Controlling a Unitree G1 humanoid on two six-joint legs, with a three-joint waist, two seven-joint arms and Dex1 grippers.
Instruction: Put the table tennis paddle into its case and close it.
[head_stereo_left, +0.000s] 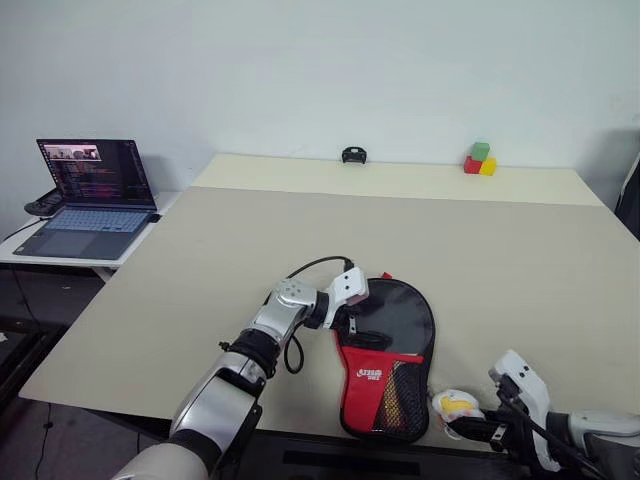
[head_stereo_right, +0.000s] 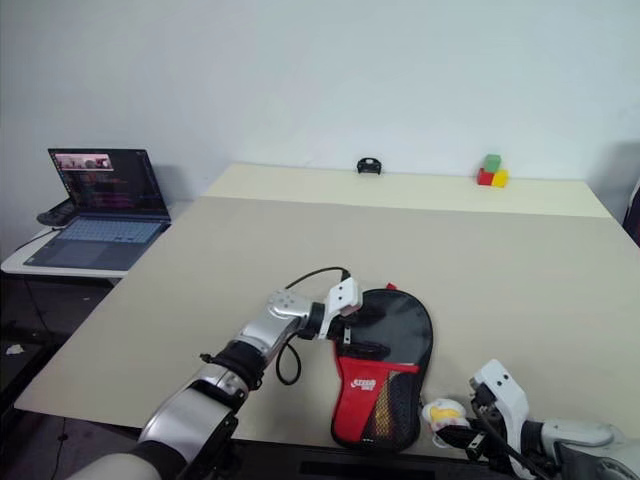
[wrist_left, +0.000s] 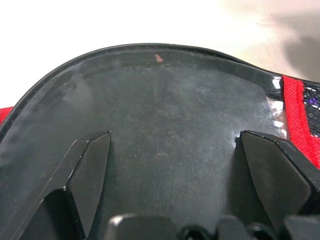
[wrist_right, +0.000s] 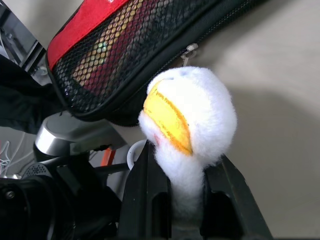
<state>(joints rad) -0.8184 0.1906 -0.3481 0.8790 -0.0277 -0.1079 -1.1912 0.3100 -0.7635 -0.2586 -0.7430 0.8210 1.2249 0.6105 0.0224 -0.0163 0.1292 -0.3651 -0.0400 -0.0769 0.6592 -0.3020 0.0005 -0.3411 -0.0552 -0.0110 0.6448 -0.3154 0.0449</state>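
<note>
On the beige table (head_stereo_left: 200, 290), your case (head_stereo_left: 392, 350) lies near the front edge; the paddle is probably inside. Left gripper (head_stereo_left: 352, 331) rests spread on it; right gripper (wrist_right: 182, 200) pinches the ball charm (wrist_right: 190, 117).

Case (head_stereo_left: 385, 345): soft cloth, round black face dull-sheened and dusty, red fabric lower part, open black mesh pocket (wrist_right: 125, 55). Ball charm (wrist_right: 187, 120): fluffy white plush, yellow patch. Table (head_stereo_left: 200, 260): smooth matt beige. Left gripper (wrist_left: 172, 170) fingers: matt black plastic.
</note>
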